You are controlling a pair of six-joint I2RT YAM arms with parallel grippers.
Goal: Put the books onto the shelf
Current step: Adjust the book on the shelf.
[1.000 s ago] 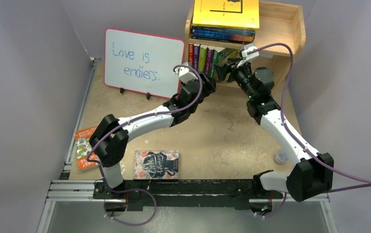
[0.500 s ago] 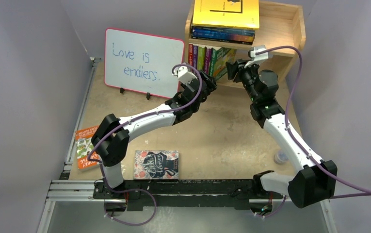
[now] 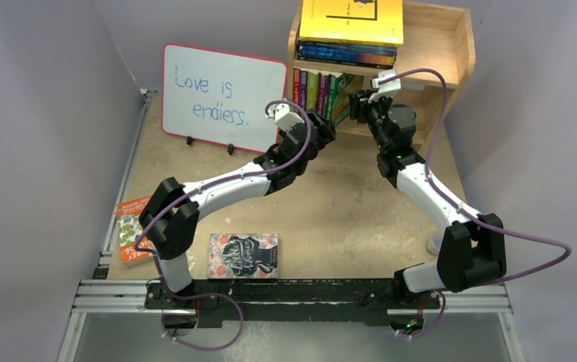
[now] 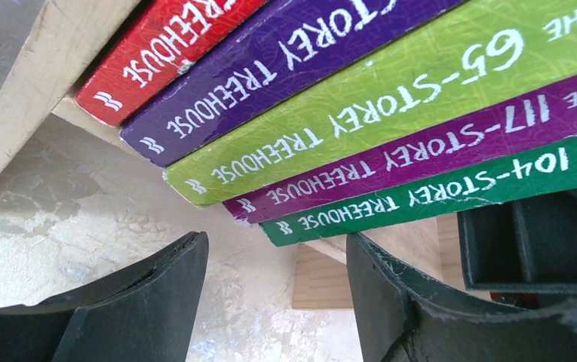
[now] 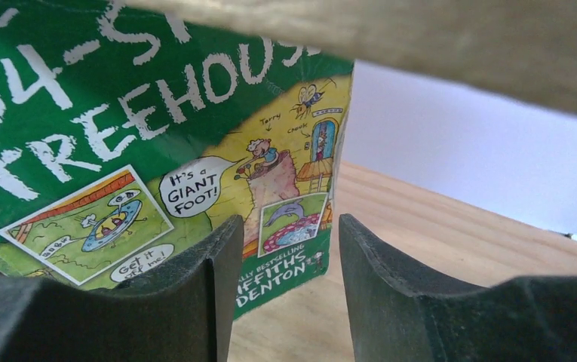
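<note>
The wooden shelf (image 3: 458, 45) stands at the back right. A yellow book (image 3: 351, 19) lies on dark blue ones (image 3: 345, 53) on its upper tier. Several books (image 3: 319, 89) stand on the lower tier: red (image 4: 157, 53), purple (image 4: 270, 72), lime (image 4: 360, 105), magenta (image 4: 421, 154) and green (image 4: 451, 188) spines. My left gripper (image 3: 324, 124) (image 4: 277, 264) is open just below those spines, holding nothing. My right gripper (image 3: 360, 102) (image 5: 285, 234) is open inside the lower tier, beside the green book's cover (image 5: 119, 128). An orange book (image 3: 130, 230) and the floral "Little Women" (image 3: 243, 255) lie flat on the table.
A pink-edged whiteboard (image 3: 221, 94) stands left of the shelf, close to my left wrist. The right part of the lower shelf board (image 5: 436, 241) is bare wood. A small round object (image 3: 434, 243) lies by my right arm's elbow.
My right gripper drew back a little, then pushed into the lower tier again, and the leaning green book now stands straighter. Its elbow swung inward. My left gripper has opened slightly.
</note>
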